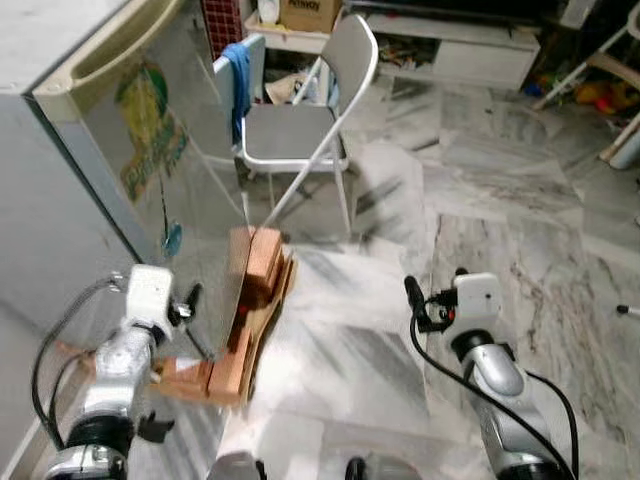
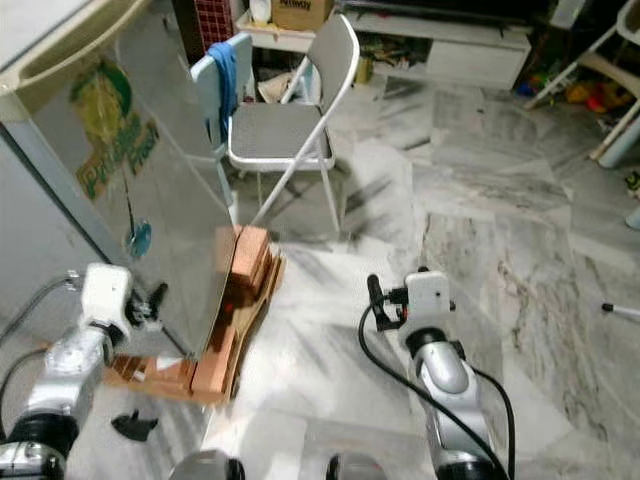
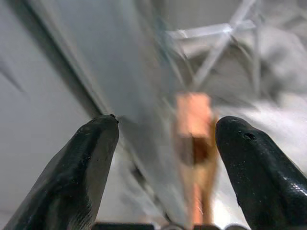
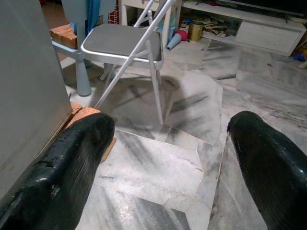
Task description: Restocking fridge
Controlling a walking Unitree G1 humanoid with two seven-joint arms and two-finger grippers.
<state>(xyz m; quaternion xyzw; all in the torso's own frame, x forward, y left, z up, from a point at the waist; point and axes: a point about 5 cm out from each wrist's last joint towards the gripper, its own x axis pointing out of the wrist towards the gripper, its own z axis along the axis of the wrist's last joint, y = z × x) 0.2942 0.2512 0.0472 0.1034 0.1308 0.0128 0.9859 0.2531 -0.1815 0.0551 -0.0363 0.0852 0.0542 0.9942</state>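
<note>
left claw [image 3: 163,143] hangs released right at the fridge door [image 1: 190,190] edge, probably lining up to swing it, while right claw [image 4: 168,158] sits released off to the door's side over the marble floor [image 1: 400,330]

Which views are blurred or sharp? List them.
Left wrist view: motion-blurred, fridge door and bricks smeared; end effector fingers sharp. Right wrist view: crisp, folding chair clear. Both eye views: slightly soft, evenly lit.

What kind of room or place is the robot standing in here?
Most likely a lived-in room of a home. A fridge stands propped on bricks on a marble floor, a grey folding chair is beside it, and a low white cabinet with cluttered shelves runs along the back.
</note>
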